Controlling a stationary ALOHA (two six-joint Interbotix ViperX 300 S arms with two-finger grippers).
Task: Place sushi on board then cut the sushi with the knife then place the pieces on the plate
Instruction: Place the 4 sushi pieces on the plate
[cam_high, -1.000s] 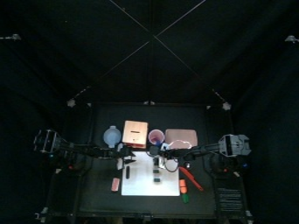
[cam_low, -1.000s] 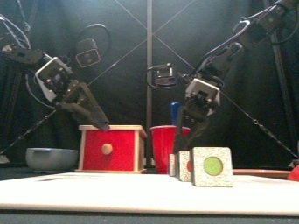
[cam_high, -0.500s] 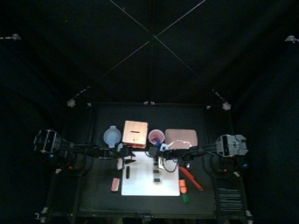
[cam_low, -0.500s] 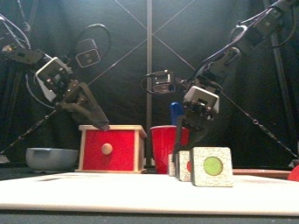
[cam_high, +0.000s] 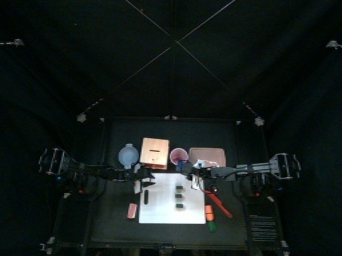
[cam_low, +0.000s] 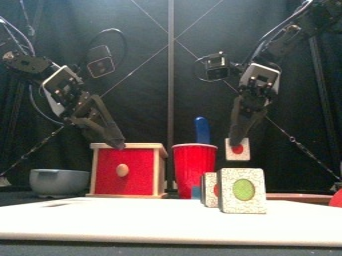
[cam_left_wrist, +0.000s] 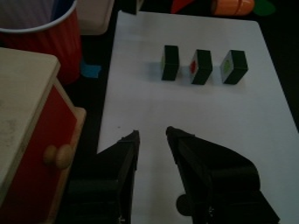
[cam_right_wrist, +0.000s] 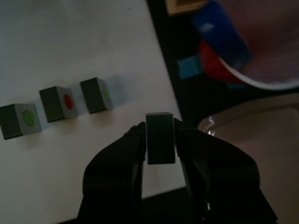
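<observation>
Three dark green sushi pieces (cam_left_wrist: 202, 66) stand in a row on the white cutting board (cam_left_wrist: 187, 105); in the front view the nearest sushi piece (cam_low: 242, 190) shows its green centre. My right gripper (cam_right_wrist: 160, 140) is shut on a fourth sushi piece (cam_low: 238, 150), held in the air above the board's right part, near the red cup (cam_low: 195, 168). In the cup stands the blue knife (cam_low: 203, 128). My left gripper (cam_left_wrist: 152, 144) hovers open over the board's left side, holding nothing. The pink plate (cam_high: 207, 157) lies behind the board on the right.
The wooden box (cam_low: 127, 170) with its red drawer front stands at the back left, the blue-grey bowl (cam_low: 60, 181) left of it. Toy foods (cam_high: 218, 208) lie on the table right of the board, and another toy (cam_high: 132, 205) lies to its left.
My right gripper has risen from the board and moved to the right with one sushi piece in it. The left arm has stayed put.
</observation>
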